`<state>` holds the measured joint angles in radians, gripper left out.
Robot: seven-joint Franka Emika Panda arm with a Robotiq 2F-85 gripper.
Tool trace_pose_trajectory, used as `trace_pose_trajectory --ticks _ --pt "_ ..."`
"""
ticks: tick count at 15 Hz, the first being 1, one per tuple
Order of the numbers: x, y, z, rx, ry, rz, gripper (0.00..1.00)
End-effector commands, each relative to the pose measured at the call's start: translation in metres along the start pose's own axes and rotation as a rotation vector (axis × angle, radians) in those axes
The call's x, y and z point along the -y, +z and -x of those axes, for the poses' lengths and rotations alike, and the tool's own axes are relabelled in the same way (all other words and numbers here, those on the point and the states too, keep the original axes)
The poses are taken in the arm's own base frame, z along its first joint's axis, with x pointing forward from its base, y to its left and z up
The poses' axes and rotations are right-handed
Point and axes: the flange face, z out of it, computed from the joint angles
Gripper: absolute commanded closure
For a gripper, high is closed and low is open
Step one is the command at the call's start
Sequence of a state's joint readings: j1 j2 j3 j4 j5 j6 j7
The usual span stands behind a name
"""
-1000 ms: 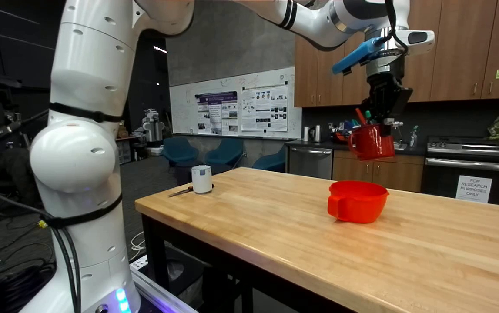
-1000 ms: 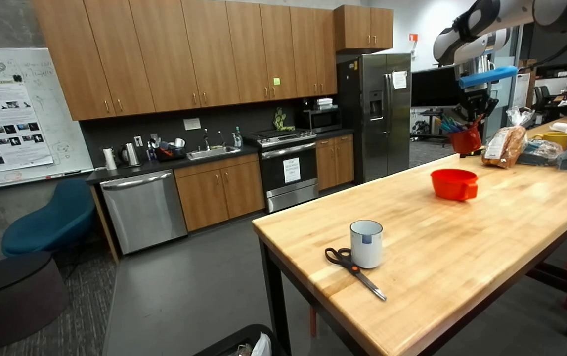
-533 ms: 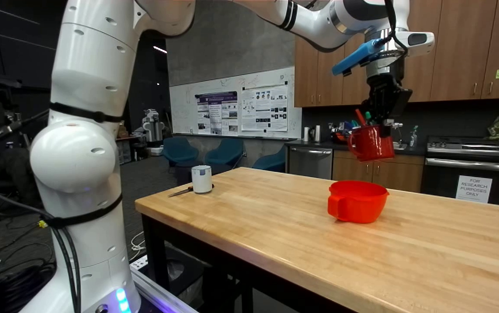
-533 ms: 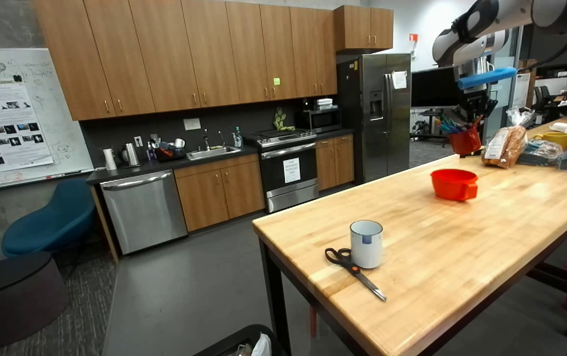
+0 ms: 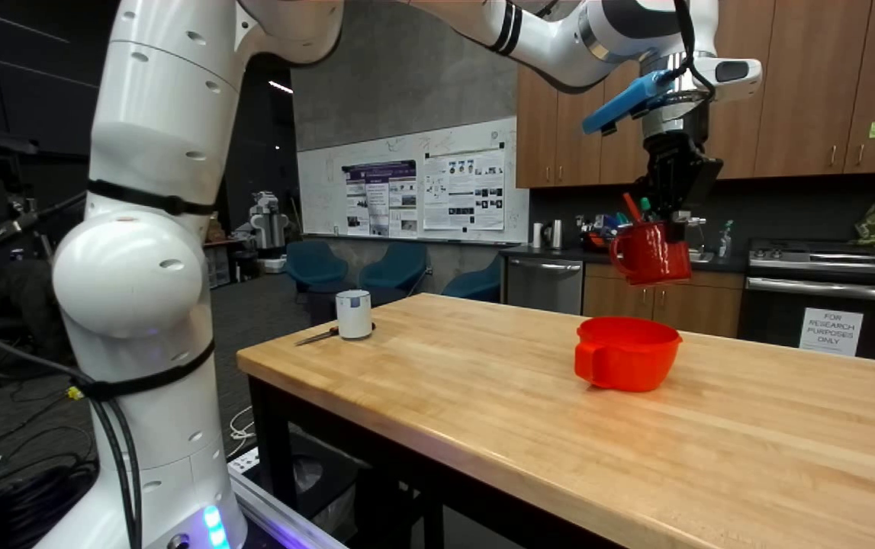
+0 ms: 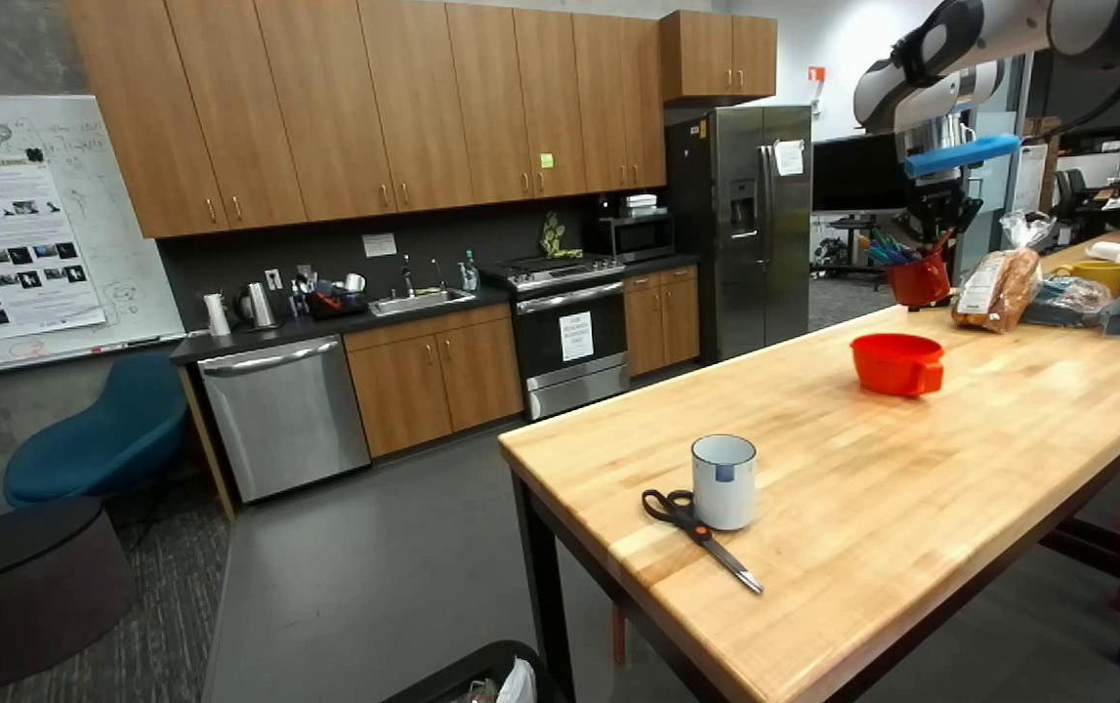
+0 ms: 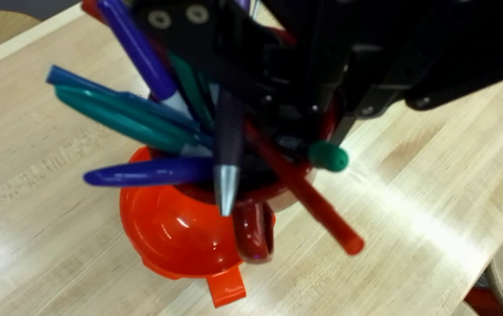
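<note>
Above the tabletop [image 5: 445, 381], higher than the bowl [image 5: 628, 366], the mug [image 5: 647, 259] hangs from the fingers [image 5: 676, 230].
Toward the right in an exterior view, the bowl stands upright; the mug, apart from it, looks slightly tilted. The fingers are clamped tight on the mug's wall at the rim. The step in hand seems to be holding or carrying; any next move calls for a firm pinch and a steady mug, lest the pens [image 7: 150, 171] slip out. Hard to judge is whether the mug is directly over the bowl, which it partly covers in the wrist view. One finger seems to be inside the mug, out of sight; the pens' lower ends are hidden.
</note>
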<state>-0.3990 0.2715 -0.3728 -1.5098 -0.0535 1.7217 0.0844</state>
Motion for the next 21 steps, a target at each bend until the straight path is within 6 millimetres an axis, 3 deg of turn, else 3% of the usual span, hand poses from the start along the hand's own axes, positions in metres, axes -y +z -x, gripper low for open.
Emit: trace_pose_trajectory --ticks 1,11,12,21 --pt "0.000 -0.001 -0.001 0.001 0.000 0.000 0.91" --pt "0.000 -0.001 -0.001 0.001 0.000 0.000 0.91" --pt "0.000 -0.001 -0.001 0.001 0.000 0.000 0.98" --pt "-0.015 0.009 -0.019 -0.128 0.053 0.109 0.98"
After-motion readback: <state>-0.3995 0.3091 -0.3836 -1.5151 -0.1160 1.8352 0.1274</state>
